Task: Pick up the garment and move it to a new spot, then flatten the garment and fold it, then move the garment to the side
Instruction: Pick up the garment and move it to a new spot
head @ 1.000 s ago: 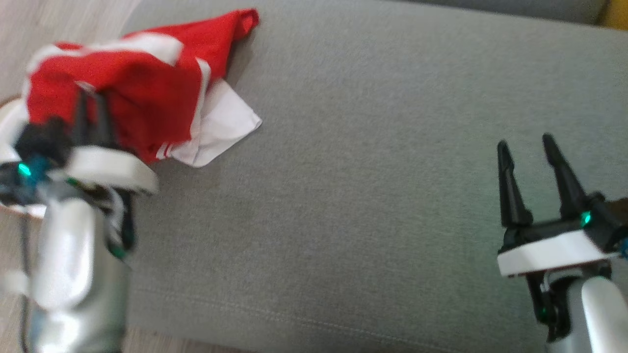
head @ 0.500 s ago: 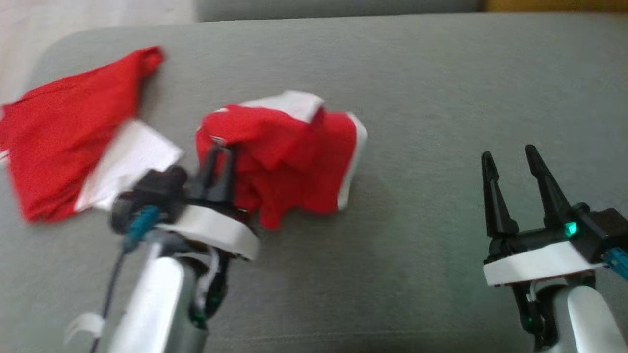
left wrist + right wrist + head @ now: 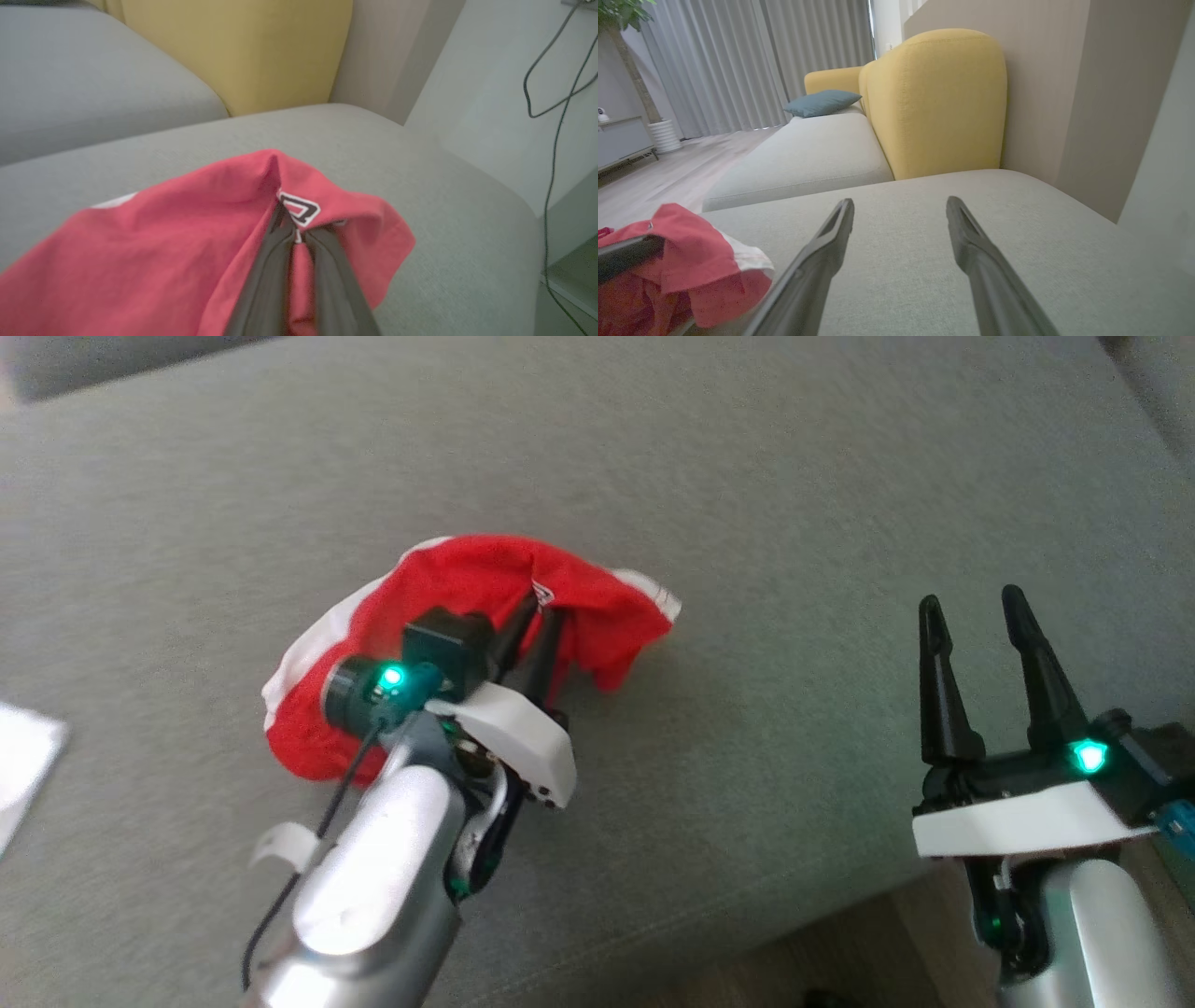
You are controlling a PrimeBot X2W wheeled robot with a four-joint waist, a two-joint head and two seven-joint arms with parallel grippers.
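Garment of red fabric with white edges [image 3: 448, 579] sits bunched on the grey fabric sofa cushion [image 3: 747, 476]. The left gripper [image 3: 544, 609] is closed tightly on a fold of this garment, beside a small black-and-white logo [image 3: 299, 210]. The right gripper [image 3: 971, 602] hangs well apart over the cushion, its two dark fingers spread wide and holding nothing. A flat white piece [image 3: 23, 756] lies at the far left edge.
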